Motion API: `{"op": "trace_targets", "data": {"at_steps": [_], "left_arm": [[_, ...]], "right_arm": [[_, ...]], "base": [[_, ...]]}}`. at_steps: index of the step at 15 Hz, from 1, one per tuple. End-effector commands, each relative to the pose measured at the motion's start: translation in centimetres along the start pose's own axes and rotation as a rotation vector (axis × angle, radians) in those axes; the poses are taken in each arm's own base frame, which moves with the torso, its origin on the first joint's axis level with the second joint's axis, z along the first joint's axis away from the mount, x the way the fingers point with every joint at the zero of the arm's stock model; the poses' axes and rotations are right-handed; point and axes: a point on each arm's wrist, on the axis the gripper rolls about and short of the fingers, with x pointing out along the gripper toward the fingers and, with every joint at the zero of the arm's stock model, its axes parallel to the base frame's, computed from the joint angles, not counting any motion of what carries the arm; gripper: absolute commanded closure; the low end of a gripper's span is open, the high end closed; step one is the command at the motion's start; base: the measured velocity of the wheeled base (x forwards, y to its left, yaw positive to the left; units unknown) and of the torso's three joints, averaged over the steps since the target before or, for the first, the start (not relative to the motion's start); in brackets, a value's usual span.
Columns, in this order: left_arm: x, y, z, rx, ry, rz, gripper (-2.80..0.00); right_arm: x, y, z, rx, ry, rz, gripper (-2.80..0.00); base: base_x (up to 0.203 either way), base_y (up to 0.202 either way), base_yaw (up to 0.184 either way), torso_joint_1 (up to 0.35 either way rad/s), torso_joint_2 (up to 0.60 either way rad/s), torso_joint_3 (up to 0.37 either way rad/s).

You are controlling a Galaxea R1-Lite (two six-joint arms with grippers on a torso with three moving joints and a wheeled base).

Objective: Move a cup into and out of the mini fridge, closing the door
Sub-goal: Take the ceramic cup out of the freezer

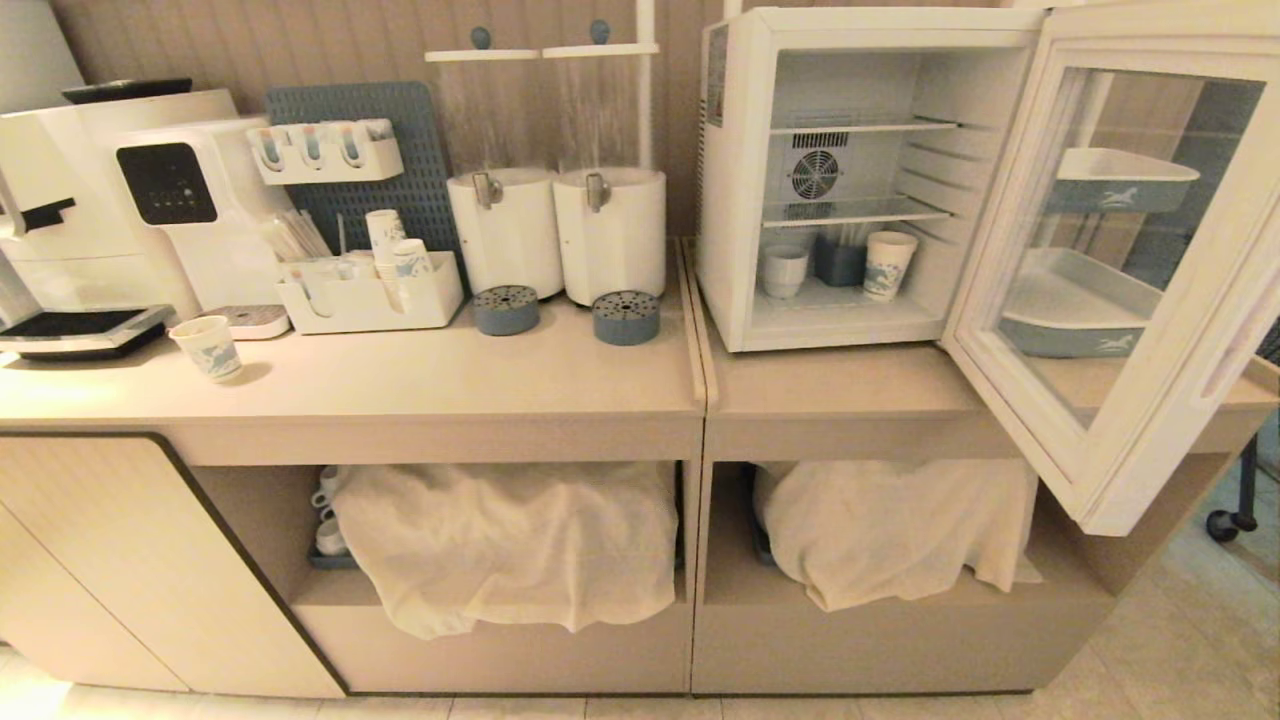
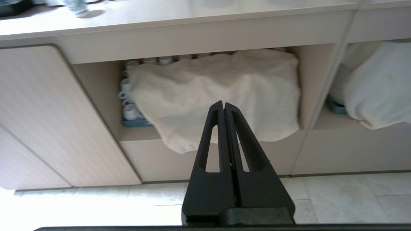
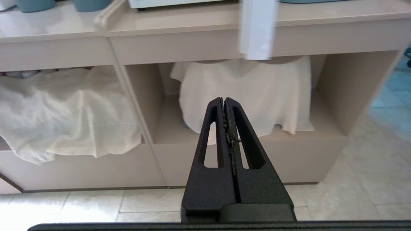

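Head view: the fridge (image 1: 735, 200) stands on the right part of the counter (image 1: 400, 390) with its door (image 1: 1120, 290) swung wide open toward the right; on the fridge floor, under the lower wire shelf (image 1: 850, 212), the cup (image 1: 783, 270) sits at the left, a dark blue container (image 1: 840, 262) is just beside it, and a patterned paper cup (image 1: 888, 264) stands at the right; neither arm shows here. Left wrist view: the left gripper (image 2: 223, 104) is clenched on nothing, its fingers pressed together, low before the open cubby with a white cloth (image 2: 218, 93) draped over stacked cups; right wrist view: the right gripper (image 3: 223, 100) is likewise closed and empty, facing the neighbouring cubby and its cloth (image 3: 247, 93), with the door's lower edge (image 3: 258, 30) hanging over the counter front above.
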Motion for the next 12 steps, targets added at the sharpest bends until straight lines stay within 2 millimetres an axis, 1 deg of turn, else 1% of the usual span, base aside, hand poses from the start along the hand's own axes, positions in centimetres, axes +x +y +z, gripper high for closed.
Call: {"op": "trace_targets", "data": {"at_steps": [1,5,6,7,12], "left_arm": [[0.01,0.00,0.00,0.001,0.002,0.001,0.00],[0.02,-0.01,0.00,-0.001,-0.003,-0.003,0.00],[0.02,-0.01,0.01,-0.001,-0.003,-0.002,0.00],[0.02,-0.01,0.02,-0.001,-0.004,-0.003,0.00],[0.02,0.00,0.00,-0.001,-0.003,-0.001,0.00]], "right_arm": [[0.01,0.00,0.00,-0.001,0.001,0.000,0.00],[0.01,0.00,0.00,-0.001,0.001,0.000,0.00],[0.01,0.00,0.00,-0.001,0.001,0.000,0.00],[0.01,0.00,0.00,-0.001,0.001,0.000,0.00],[0.01,0.00,0.00,-0.001,0.001,0.001,0.00]], "base": [[0.000,0.187,0.007,0.003,0.00,-0.002],[0.000,0.185,0.007,0.002,0.00,0.001],[0.000,0.121,0.006,0.002,0.01,0.000],[0.000,0.071,0.007,0.000,0.00,0.000],[0.000,0.000,0.000,0.000,0.00,0.000]]}}
